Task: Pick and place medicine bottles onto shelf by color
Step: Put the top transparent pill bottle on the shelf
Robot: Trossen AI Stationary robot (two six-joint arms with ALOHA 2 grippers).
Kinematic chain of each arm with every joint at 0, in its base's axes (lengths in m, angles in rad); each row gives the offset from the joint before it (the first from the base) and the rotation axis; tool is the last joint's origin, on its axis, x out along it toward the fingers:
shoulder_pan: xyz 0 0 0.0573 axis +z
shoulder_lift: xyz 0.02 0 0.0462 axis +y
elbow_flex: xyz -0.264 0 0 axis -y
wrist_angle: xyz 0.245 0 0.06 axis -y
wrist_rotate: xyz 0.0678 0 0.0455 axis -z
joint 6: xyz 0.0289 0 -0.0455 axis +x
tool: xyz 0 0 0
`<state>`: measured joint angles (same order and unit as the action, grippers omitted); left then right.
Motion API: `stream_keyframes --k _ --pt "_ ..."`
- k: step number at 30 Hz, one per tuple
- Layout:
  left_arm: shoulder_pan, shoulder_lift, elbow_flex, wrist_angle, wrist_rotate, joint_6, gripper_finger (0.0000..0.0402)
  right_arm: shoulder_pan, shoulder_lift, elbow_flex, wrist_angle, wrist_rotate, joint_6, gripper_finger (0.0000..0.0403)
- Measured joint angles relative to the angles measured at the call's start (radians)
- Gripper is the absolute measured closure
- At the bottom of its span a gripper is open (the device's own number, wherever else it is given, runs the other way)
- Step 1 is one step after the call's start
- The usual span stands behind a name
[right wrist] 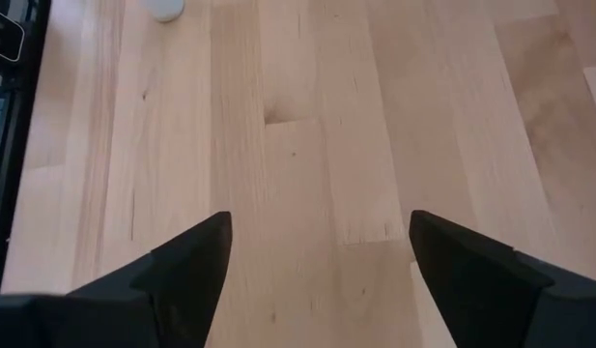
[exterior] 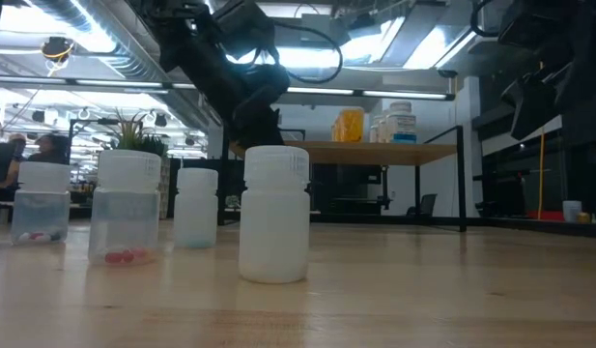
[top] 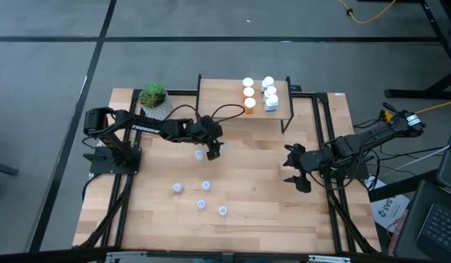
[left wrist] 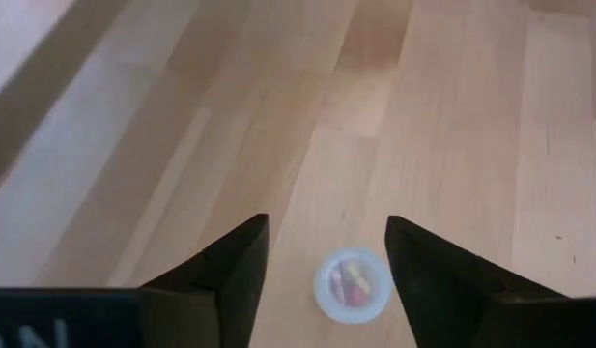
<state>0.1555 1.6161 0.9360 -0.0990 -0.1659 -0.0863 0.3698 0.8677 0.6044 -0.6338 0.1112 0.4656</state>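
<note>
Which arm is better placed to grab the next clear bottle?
The left. Its open gripper hangs right over a clear bottle on the table, while the right gripper waits open, away from any bottle.

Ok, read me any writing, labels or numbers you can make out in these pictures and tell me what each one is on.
"SA52", roughly, only partly legible: on a white sheet lying off the table's right edge, high view.
White lettering on the left arm: too small to read.
Labels on the white bottles on the shelf, low view: blurred, unreadable.
White letter fragments on the left wrist housing: cut off, unreadable.
</note>
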Motion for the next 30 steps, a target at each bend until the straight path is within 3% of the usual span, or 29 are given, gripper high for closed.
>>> stream_keyframes --k 5,10,30 --pt "-0.02 0.0 0.0 -0.024 0.016 0.101 0.0168 0.0 0.0 0.0 0.0 0.0 0.0 0.0085" --pt "-0.043 0.0 0.0 -0.079 0.012 0.174 0.0168 0.0 0.0 0.0 0.0 0.0 0.0 0.0085" --pt "-0.029 0.084 -0.001 -0.021 0.011 0.141 0.0169 0.0 0.001 0.0 -0.001 0.0 0.002 0.0085"
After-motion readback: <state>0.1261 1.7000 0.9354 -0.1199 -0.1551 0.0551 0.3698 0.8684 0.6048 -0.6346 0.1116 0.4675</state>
